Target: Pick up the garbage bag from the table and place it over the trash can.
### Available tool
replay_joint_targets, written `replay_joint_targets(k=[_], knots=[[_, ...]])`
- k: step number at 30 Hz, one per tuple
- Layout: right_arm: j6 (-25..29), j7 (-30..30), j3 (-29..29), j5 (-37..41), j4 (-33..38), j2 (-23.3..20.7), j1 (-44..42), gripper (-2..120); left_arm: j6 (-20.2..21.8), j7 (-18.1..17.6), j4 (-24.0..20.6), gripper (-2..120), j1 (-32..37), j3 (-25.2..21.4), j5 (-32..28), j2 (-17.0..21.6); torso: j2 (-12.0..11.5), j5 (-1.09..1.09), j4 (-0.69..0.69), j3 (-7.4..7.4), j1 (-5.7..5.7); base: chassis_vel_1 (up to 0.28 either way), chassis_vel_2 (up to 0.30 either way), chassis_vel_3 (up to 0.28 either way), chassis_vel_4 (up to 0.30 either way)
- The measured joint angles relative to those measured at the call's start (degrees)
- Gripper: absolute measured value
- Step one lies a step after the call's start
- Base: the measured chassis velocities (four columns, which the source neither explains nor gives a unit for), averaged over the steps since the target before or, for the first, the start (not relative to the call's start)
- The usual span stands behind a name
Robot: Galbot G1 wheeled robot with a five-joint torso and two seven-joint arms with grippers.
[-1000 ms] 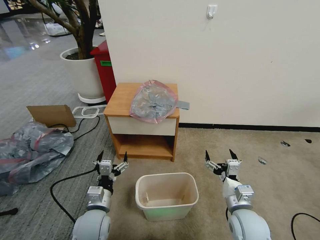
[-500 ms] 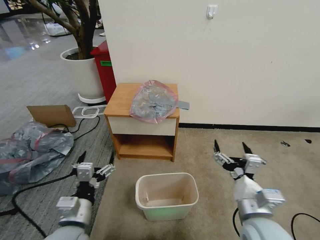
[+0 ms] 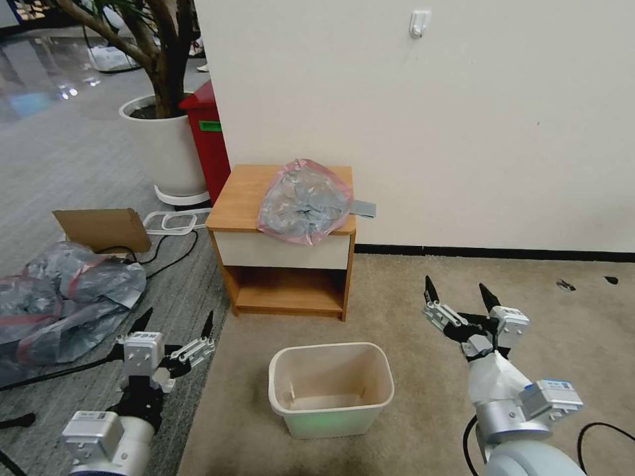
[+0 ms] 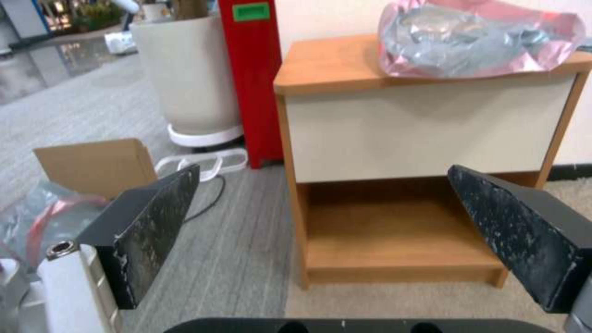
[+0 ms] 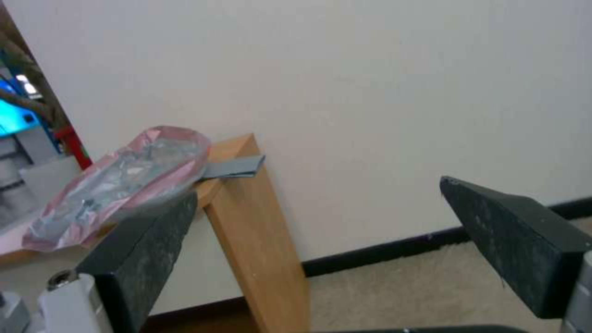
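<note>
The garbage bag (image 3: pixel 304 201), translucent grey with a pink rim band, lies crumpled on the right half of the table (image 3: pixel 243 192), its edge drooping over the white drawer front. Both wrist views show the garbage bag (image 4: pixel 475 39) (image 5: pixel 126 178) too. The cream trash can (image 3: pixel 331 388) stands empty on the carpet in front of the table. My left gripper (image 3: pixel 175 325) is open, low at the left of the trash can over the grey floor. My right gripper (image 3: pixel 460 295) is open at the right of the trash can, pointing toward the wall. Neither holds anything.
A heap of grey bags with red bands (image 3: pixel 63 301) lies at far left beside a cardboard box (image 3: pixel 102 228) and black cables (image 3: pixel 165 254). A tall red bin (image 3: pixel 208 135) and a white planter (image 3: pixel 162 149) stand behind the table. A wall rises close behind it.
Both arms have spread outward from beside the trash can: the left gripper went left and up, the right gripper went right and up. Bag, table and can have not moved.
</note>
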Motion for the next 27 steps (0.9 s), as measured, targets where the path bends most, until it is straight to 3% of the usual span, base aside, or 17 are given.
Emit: replay_joint_targets(k=[5, 8, 9, 13, 17, 21, 27], knots=[[-0.3, 0.5, -0.1, 8.3, -4.0, -1.5, 4.3, 100, -0.1, -0.7, 0.1, 100, 0.8, -1.8, -3.6, 1.3, 0.0, -0.01, 0.00, 0.00, 0.00, 0.000, 0.000, 0.000, 0.000], [-1.8, 1.2, -0.9, 18.6, -9.6, -1.0, 12.3, 100, -0.7, -2.2, 0.2, 100, 2.1, -5.1, -10.3, 3.7, 0.0, 0.00, 0.01, 0.00, 0.00, 0.000, 0.000, 0.000, 0.000], [-1.8, 1.2, -0.9, 18.6, -9.6, -1.0, 12.3, 100, -0.7, -2.2, 0.2, 100, 2.1, -5.1, -10.3, 3.7, 0.0, 0.00, 0.01, 0.00, 0.00, 0.000, 0.000, 0.000, 0.000], [-4.7, 3.5, -1.5, 33.0, -18.7, -0.6, 24.1, 100, -0.9, -2.3, 0.3, 100, 2.2, -5.5, -11.1, 4.0, 0.0, -0.01, 0.01, 0.00, 0.00, 0.000, 0.000, 0.000, 0.000], [-5.5, 3.8, -1.5, 38.3, -25.0, -0.3, 29.8, 100, -0.9, -2.4, 0.4, 100, 2.2, -5.6, -11.2, 4.0, 0.0, 0.01, 0.00, 0.01, 0.00, 0.000, 0.000, 0.000, 0.000], [-7.8, 4.1, -1.0, 50.3, -34.4, 0.5, 38.4, 100, -1.1, -3.3, 0.4, 100, 3.6, -8.9, -16.7, 5.3, 0.0, 0.00, 0.01, 0.01, 0.00, 0.000, 0.000, 0.000, 0.000], [-9.4, 4.7, -1.0, 57.7, -40.9, 1.2, 44.2, 100, -1.2, -3.4, 0.4, 100, 3.7, -9.1, -17.0, 5.4, 0.0, 0.00, 0.00, 0.01, 0.00, 0.000, 0.000, 0.000, 0.000]])
